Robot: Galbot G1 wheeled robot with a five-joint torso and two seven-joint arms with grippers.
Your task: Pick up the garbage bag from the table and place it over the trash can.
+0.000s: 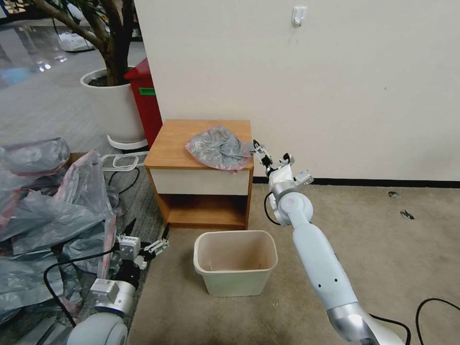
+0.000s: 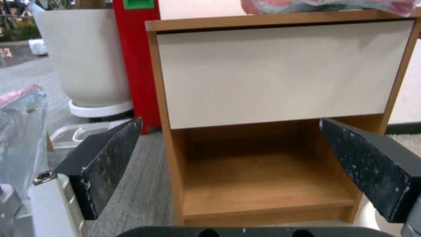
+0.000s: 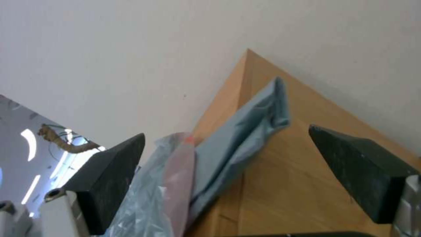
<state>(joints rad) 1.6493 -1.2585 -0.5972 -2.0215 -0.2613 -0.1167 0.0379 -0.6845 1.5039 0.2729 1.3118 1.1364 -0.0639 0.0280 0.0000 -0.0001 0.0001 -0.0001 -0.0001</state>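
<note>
The left tool [image 1: 148,238] hangs low beside a heap of grey bags [image 1: 48,211], spread wide on nothing; its wrist view faces the tabletop [image 2: 281,20] from the front, where the garbage bag [image 2: 329,5] is cut off to a sliver. The trash can [image 1: 235,262] stands on the carpet before the table. The right tool [image 1: 271,154], also wide apart and holding nothing, sits at the tabletop's right edge just beside the crumpled bag, whose pink band appears between its fingers [image 3: 110,184].
</note>
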